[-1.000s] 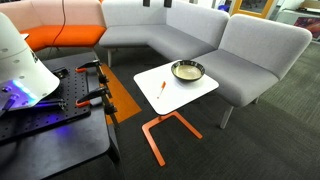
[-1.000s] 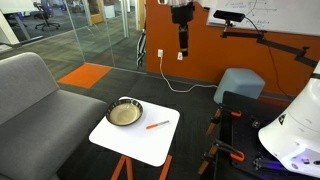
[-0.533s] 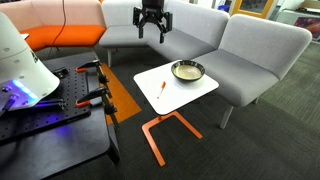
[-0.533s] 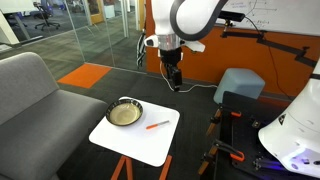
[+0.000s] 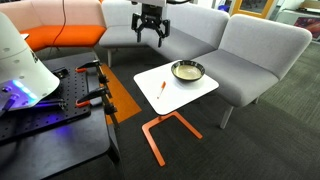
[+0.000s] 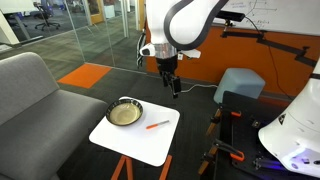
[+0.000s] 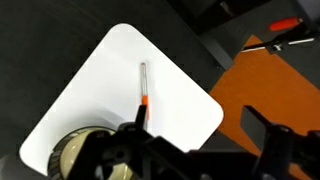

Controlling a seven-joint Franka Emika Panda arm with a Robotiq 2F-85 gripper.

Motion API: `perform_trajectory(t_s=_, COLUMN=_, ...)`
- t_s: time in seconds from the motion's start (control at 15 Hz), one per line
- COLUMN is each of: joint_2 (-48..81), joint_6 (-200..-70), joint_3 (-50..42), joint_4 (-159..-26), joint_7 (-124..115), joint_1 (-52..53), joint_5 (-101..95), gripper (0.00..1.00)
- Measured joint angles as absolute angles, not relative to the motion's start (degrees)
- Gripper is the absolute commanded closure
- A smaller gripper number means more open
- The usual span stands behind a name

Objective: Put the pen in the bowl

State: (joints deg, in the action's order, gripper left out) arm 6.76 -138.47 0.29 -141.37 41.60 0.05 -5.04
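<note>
Seeing pen (image 5: 162,87) lying flat on the white surface (image 5: 192,93), bare tabletop all around it, nothing touching. Also picking it up in an exterior view (image 6: 157,125) and in the wrist view (image 7: 144,92). Reading its long axis as running nearly up-down in the wrist view, grey end toward the top, orange end toward the bottom of frame.

Placing bowl (image 5: 187,63) on the same surface, near the pen but clearly apart, toward one corner. Showing only partly at the lower left of the wrist view (image 7: 72,152). Looking empty.

Finding end effector (image 5: 150,38) hanging well above the surface, pointing down, fingers spread wide, gripping nothing. Confirming the spread in the wrist view (image 7: 200,140), with dark fingers at either side of the bottom edge.

Judging the pen to be down and slightly off to one side of the end effector, not directly beneath it. Judging the closing line as running roughly across the pen's axis, so needing little wrist rotation. Expecting mostly a sideways shift plus a long descent before grasping, with the thin, low pen calling for fingertips reaching close to the tabletop.
</note>
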Motion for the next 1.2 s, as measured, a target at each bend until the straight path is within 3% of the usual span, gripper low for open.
perform_trajectory(t_s=0.2, joint_2=9.2, joint_6=-142.1, joint_3=0.9, joint_4=-141.6, joint_7=44.8, joint_1=-0.5, joint_5=-3.0, gripper=0.0)
perform_trajectory(t_s=0.6, joint_2=28.6, joint_6=-155.8, joint_3=5.4, joint_4=-137.3, joint_7=58.2, joint_1=-6.1, joint_5=1.5, gripper=0.0)
perform_trajectory(t_s=1.2, joint_2=47.5, joint_6=-157.5, joint_3=5.4, joint_4=-119.9, joint_7=55.0, joint_1=-8.5, joint_5=-7.0, gripper=0.0)
